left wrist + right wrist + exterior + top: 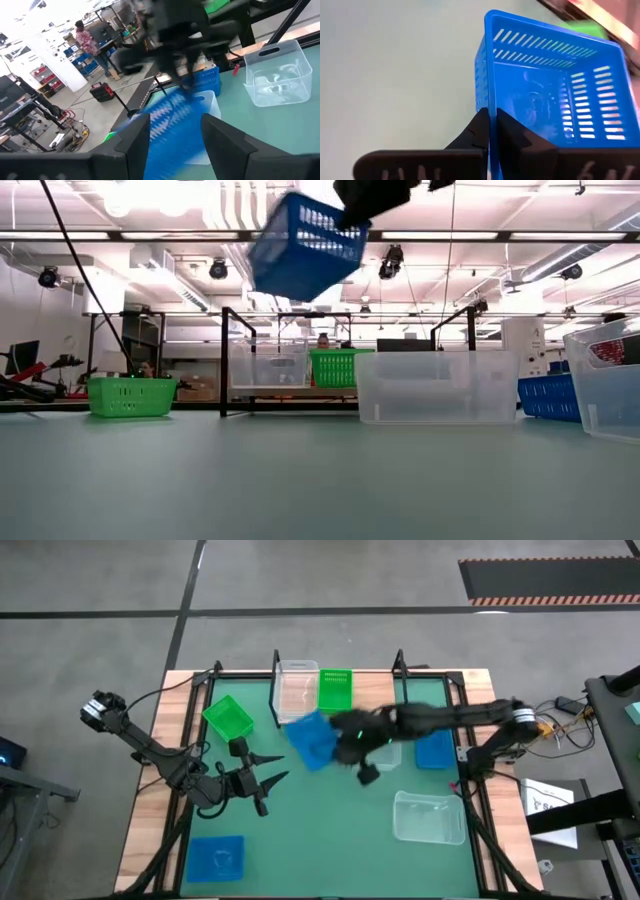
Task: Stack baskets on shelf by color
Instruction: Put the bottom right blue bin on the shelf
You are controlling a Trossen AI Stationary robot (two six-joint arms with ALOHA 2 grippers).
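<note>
The blue basket [313,739] is clamped by its rim in the right gripper [490,131], tilted, lifted, just near of the shelf [420,687]; the left gripper [262,783] waits spread apart.

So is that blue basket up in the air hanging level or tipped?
Tipped. The blue basket hangs slanted above the mat, one corner lower, its wall pinched in the right gripper. It looks empty.

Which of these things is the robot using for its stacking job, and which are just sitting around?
For the job:
- blue basket in the air, pinched at its wall by the right tool
- shelf, with a clear basket and a green basket on it
- other baskets on the mat: green, blue, clear

Just there:
- green mat
- cables
- left tool, open, waiting
</note>
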